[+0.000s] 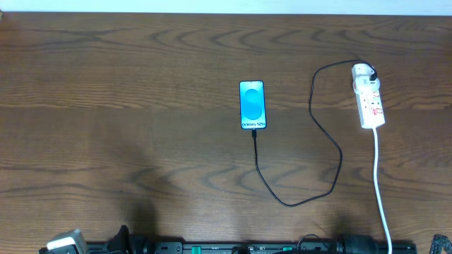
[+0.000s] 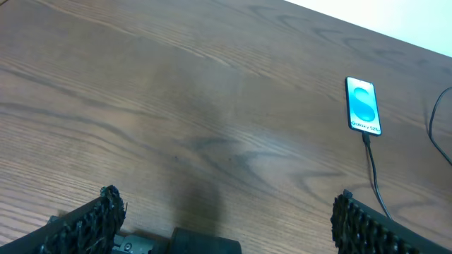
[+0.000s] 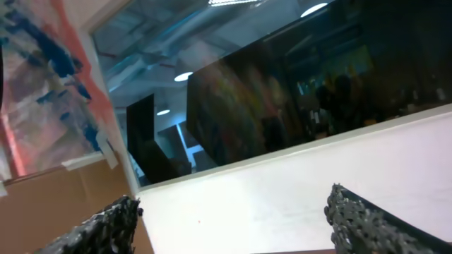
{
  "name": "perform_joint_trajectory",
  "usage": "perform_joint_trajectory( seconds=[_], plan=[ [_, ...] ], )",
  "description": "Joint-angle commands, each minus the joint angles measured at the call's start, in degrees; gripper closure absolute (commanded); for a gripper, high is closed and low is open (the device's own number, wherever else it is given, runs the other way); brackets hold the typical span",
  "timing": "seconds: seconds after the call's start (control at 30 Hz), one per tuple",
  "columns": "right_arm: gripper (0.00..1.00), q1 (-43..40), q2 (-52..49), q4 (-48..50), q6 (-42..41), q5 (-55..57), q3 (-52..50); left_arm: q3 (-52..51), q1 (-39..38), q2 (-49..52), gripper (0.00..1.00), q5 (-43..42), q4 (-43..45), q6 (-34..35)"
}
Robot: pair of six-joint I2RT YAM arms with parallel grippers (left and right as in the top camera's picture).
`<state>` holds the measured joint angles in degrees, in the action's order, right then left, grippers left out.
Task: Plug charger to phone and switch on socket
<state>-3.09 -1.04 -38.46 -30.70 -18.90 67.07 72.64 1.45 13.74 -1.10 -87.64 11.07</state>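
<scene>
1. Your phone (image 1: 253, 105) lies flat near the middle of the table (image 1: 113, 85), a slim black-edged slab. Its screen glows cyan-blue, and the white lettering runs along the end nearer your arms.
2. The left wrist view picks the phone (image 2: 363, 106) up too, far off to the upper right, well clear of the fingers.
3. The charger (image 1: 342, 156) is a thin black line. It meets the near short edge of the phone, drops toward you, swings right in a wide loop, then climbs back to the far end of the socket (image 1: 369, 99).
4. From the left wrist, the charger (image 2: 371, 164) runs straight down from the phone's lower edge. Whether the connector is fully seated is too small to tell.
5. The socket sits at the right of the table, well apart from the phone. It is a narrow white strip with red marks on its switches and a rounded white plug at the far end. You cannot read the switch positions.
6. A white cord (image 1: 379, 185) trails from the strip's near end toward the table's near edge.
7. Your left gripper (image 2: 226, 194) is spread wide, holding nothing, above bare wood.
8. Your right gripper (image 3: 233, 196) is also spread wide and empty, its camera tilted up at a wall and ceiling lights.
</scene>
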Motion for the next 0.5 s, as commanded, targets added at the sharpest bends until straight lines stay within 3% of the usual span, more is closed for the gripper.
perform_joint_trajectory(
  seconds=[0.0, 0.1, 0.17, 0.47],
  plan=[
    [0.12, 1.07, 0.66, 0.13, 0.74, -2.4, 0.44, -0.04, 0.24, -0.35, 0.05, 0.7, -0.02, -0.52],
    [0.01, 1.07, 0.66, 0.09, 1.03, -3.32, 0.46, -0.04, 0.24, -0.35, 0.05, 0.72, -0.02, -0.52],
    [0.01, 0.98, 0.66, -0.52, 2.91, -3.1, 0.46, -0.04, 0.24, -0.35, 0.05, 0.72, -0.02, -0.52],
    [0.01, 0.5, 0.55, 0.48, 28.83, -3.3, -2.25, -0.04, 0.24, -0.35, 0.05, 0.72, -0.02, -0.52]
  ],
)
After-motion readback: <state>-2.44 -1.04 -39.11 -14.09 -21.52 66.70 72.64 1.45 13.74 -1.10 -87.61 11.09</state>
